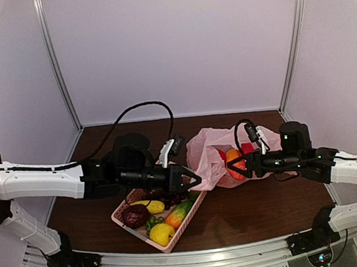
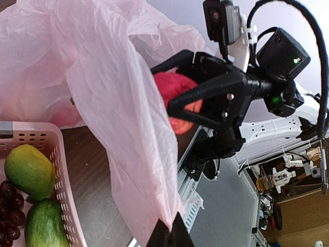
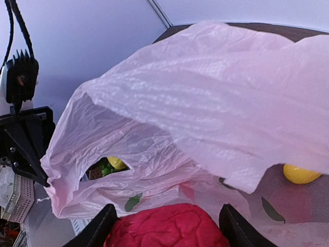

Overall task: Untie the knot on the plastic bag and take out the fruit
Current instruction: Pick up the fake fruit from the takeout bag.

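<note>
The table (image 1: pixel 248 215) carries the pink bag (image 1: pixel 205 147) at its middle, just right of the basket (image 1: pixel 119 221). The left fingers (image 2: pixel 158 239) are pinched together on the bag's edge, holding it lifted. The right fingers (image 3: pixel 100 229) clamp a red fruit (image 3: pixel 167 226) at the bag's mouth.

Table (image 1: pixel 248 215) centre: plastic bag (image 1: pixel 212 149). Basket (image 1: pixel 137 232) left-front of it, near edge, produce (image 1: pixel 161 233) inside. Left gripper (image 1: pixel 199 180) above basket's far corner — pinching bag's left edge. Right gripper (image 1: pixel 232 165) at bag's right side — fruit (image 1: pixel 236 160) between fingers. Bag between both grippers.
</note>
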### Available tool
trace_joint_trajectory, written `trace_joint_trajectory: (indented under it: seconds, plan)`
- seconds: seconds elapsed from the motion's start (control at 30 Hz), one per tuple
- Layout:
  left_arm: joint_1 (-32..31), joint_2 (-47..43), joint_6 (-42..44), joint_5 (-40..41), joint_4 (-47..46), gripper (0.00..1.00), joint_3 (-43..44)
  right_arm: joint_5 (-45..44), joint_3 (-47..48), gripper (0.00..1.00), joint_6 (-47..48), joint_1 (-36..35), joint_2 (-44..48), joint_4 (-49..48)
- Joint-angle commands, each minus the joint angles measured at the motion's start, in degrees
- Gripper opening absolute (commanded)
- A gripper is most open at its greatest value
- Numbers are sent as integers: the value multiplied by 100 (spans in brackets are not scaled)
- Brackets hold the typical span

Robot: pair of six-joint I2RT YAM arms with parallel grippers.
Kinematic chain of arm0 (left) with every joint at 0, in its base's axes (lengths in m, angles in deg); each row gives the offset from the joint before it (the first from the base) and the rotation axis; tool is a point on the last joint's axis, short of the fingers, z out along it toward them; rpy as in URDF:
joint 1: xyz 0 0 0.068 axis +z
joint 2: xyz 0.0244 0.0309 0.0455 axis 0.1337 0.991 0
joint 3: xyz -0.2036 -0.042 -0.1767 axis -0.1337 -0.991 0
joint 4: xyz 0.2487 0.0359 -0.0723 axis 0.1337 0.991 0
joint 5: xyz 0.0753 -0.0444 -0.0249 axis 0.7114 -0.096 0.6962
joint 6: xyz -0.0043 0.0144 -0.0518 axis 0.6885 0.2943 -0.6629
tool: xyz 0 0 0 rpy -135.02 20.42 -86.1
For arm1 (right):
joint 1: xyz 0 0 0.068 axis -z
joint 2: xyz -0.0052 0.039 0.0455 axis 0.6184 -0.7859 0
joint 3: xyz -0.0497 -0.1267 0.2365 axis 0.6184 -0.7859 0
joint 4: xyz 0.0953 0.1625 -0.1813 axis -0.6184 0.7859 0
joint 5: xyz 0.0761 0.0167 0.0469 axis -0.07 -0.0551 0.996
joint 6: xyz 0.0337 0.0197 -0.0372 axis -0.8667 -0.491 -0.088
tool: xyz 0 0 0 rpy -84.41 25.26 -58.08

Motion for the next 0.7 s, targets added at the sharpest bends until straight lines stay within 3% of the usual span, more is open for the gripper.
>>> trace_joint_trajectory:
  seconds: [0.0,0.17,0.5,0.67]
  plan:
    - [136,73,-35,83,-347,0,228,214,108,43,-125,-298,162,224]
    - [214,-41,30,311,-106,0,139,242,219,43,-370,-464,456,42]
    - [486,-764,389,538,596,77,58,225,743,44,-494,-787,516,-70]
    - [856,-1463,911,836,1559,90,101,-181,1386,44,-264,-1238,280,195]
